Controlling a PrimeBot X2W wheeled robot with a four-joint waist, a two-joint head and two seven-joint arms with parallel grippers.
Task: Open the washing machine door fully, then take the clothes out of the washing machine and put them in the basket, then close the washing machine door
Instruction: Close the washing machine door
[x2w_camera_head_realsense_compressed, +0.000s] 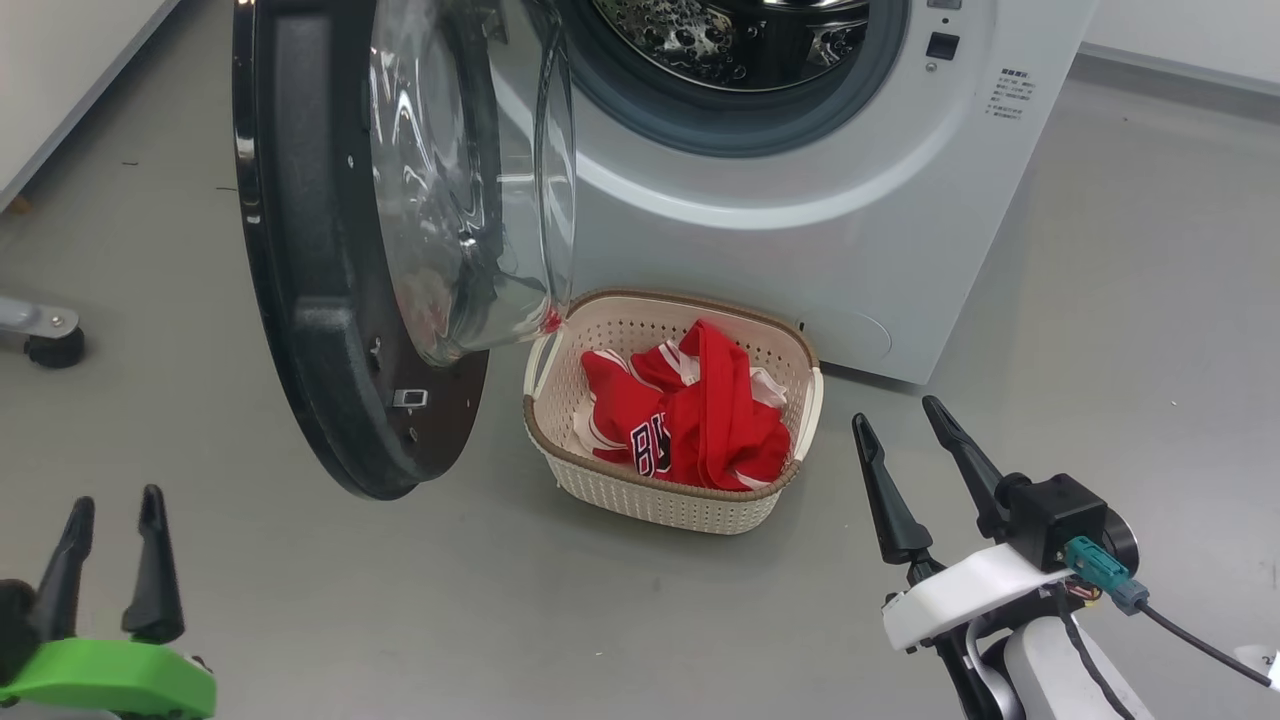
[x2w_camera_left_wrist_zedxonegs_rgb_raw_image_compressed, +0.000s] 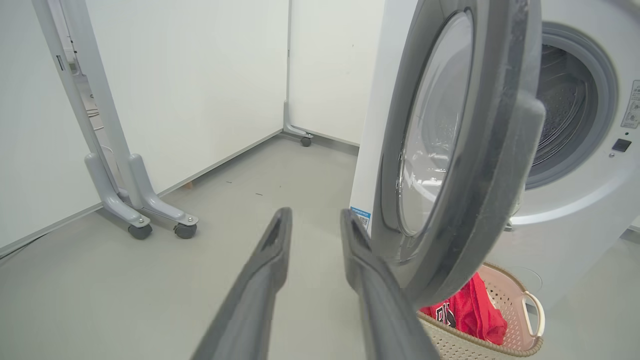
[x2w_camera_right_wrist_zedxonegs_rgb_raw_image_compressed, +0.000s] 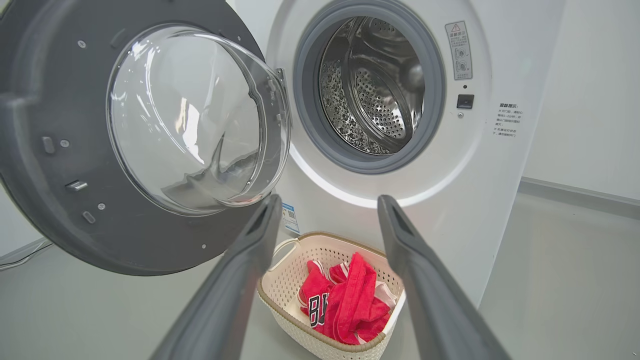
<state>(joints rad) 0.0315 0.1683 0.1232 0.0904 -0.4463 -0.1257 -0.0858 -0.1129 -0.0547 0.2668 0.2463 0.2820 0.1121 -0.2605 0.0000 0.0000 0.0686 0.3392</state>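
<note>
- Glossy black plastic rims the washing machine door (x2w_camera_head_realsense_compressed: 300, 300), which stands swung wide to the left of the washing machine (x2w_camera_head_realsense_compressed: 800, 230) mouth. It is rigid and hinged, probably fairly heavy, and should swing under a steady push.
- Its clear glass bowl (x2w_camera_head_realsense_compressed: 450, 190) looks smooth and breakable, so press the rim far from the hinge, not the glass.
- The clothes (x2w_camera_head_realsense_compressed: 690, 410), soft red jerseys, lie heaped in the basket (x2w_camera_head_realsense_compressed: 650, 500) on the floor before the machine. The drum (x2w_camera_right_wrist_zedxonegs_rgb_raw_image_compressed: 375, 90) looks empty.
- The left hand (x2w_camera_head_realsense_compressed: 117, 500) has its fingers slightly apart, empty, near the door's outer face. The right hand (x2w_camera_head_realsense_compressed: 896, 412) gapes wide, empty.
</note>
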